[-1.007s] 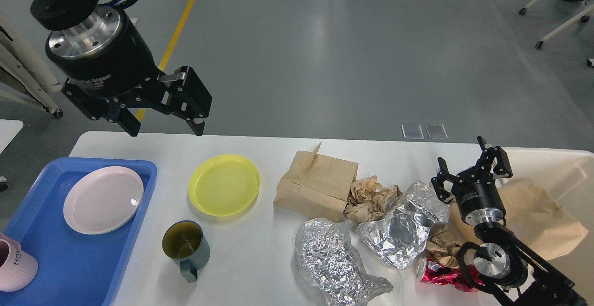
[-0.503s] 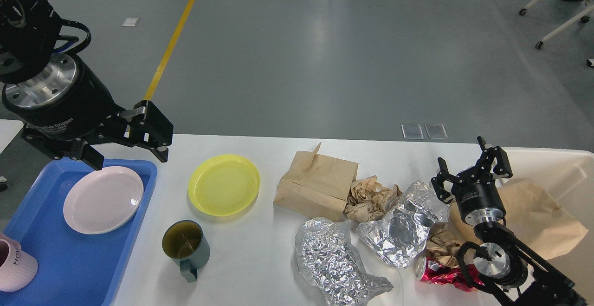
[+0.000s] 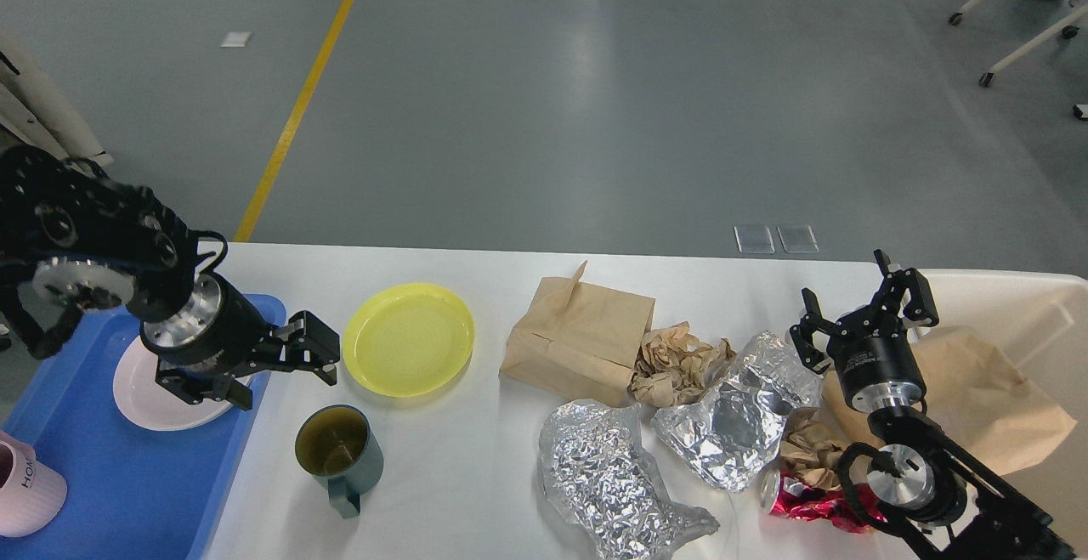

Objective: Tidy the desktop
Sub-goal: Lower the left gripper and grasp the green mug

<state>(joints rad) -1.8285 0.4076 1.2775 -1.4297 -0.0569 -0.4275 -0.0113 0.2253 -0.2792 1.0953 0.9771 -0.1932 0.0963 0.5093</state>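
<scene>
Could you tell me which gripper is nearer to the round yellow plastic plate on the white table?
Left. The left gripper hangs open just beside the round yellow plastic plate, at its left edge; the right gripper is open far across the table, above the crumpled foil.

White desktop (image 3: 476, 449), blue tray (image 3: 127, 492), yellow plate (image 3: 410, 338), dark green mug (image 3: 338, 454), silver foil (image 3: 608, 479), brown bag (image 3: 578, 339)

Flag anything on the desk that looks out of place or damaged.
Rubbish clutters the right half of the desktop: crumpled foil, balled brown paper and a crushed red can lying on its side.
</scene>
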